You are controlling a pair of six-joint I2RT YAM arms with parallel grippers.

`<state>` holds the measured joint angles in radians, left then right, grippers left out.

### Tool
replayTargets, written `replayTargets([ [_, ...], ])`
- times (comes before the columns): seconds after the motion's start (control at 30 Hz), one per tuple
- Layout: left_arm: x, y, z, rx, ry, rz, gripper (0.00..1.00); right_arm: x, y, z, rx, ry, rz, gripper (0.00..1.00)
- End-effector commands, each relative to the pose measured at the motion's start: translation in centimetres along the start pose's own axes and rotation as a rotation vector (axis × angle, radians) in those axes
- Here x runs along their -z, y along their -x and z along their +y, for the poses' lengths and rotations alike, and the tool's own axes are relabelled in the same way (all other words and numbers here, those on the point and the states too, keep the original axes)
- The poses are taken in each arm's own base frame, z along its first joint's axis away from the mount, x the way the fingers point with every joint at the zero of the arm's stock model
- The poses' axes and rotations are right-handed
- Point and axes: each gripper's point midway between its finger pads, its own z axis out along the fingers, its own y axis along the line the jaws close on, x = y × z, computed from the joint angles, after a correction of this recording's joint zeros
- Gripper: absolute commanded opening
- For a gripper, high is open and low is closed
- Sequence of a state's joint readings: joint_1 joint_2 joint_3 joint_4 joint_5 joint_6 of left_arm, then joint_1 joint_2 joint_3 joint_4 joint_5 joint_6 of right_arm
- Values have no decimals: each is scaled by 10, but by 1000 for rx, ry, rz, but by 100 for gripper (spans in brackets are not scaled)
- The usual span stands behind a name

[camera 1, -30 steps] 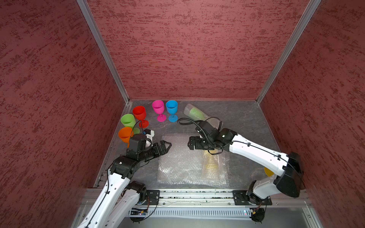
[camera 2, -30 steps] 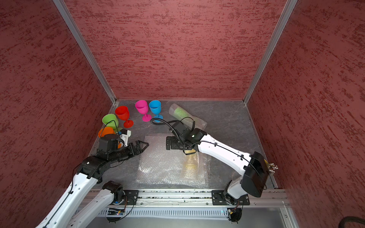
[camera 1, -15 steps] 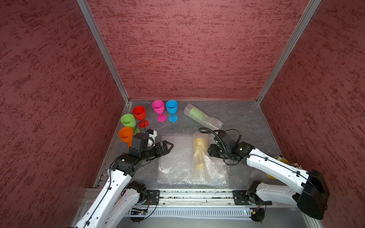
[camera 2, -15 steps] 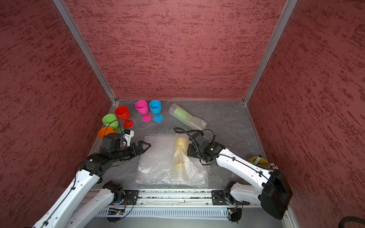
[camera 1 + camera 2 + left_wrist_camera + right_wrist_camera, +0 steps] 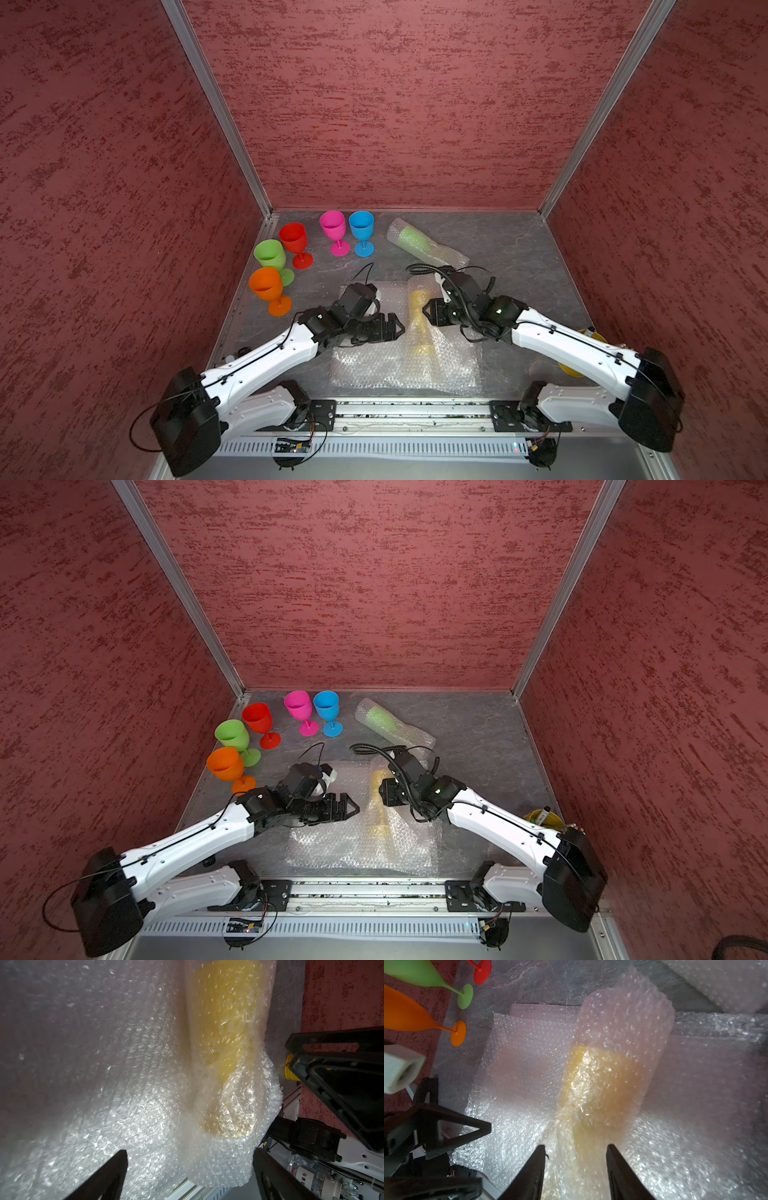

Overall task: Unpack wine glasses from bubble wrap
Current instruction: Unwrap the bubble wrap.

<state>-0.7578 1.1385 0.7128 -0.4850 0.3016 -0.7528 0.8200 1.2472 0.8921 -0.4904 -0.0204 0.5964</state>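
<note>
At the centre of the worktop (image 5: pixel 519 257), toward the arm bases, the yellow goblet (image 5: pixel 417 300) lies on its side inside its sleeve (image 5: pixel 627 1012), in the same spot as half a second ago. The right tool (image 5: pixel 428 311) hung over the left side of the bowl a second ago and then drew back to the right. It now straddles the wrapped stem from the right, its jaws part open and not yet closed on the sleeve. The left tool (image 5: pixel 397 326) has advanced from the left edge of the flat sheets (image 5: pixel 374 365) to just beside the stem. Its jaws stand wide apart, released.

Goblet appearance: opaque yellow, dulled by the bubbled film. The bowl points to the back wall and the round foot to the arm bases. The sleeve runs past the bowl rim as an empty tube and narrows at the stem. Sleeve and goblet rest on the flat sheets.

Beyond the sheets, a second sleeve (image 5: pixel 444 257) lies on its side with the wrapped green goblet (image 5: pixel 411 241) inside. At far left, five goblets stand upright and unwrapped:
- orange goblet (image 5: pixel 268 286)
- bare green goblet (image 5: pixel 271 255)
- red goblet (image 5: pixel 294 241)
- pink goblet (image 5: pixel 333 226)
- blue goblet (image 5: pixel 361 226)

A yellow cup (image 5: pixel 544 818) shows partly behind the right arm.
</note>
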Motion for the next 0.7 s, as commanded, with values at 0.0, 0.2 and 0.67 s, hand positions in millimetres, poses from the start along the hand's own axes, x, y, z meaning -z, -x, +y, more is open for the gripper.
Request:
replayTargets([
  [0.0,-5,26,-32,-12,-92,-68,92,-5,-1,12,48,46,9,50],
  [0.2,-24,39,-39,-6,-105,-58,87,-11,-5,4,62,15,16,44],
  [0.67,-55,38,-39,31,-153,-8,69,-16,-17,10,49,53,42,41],
])
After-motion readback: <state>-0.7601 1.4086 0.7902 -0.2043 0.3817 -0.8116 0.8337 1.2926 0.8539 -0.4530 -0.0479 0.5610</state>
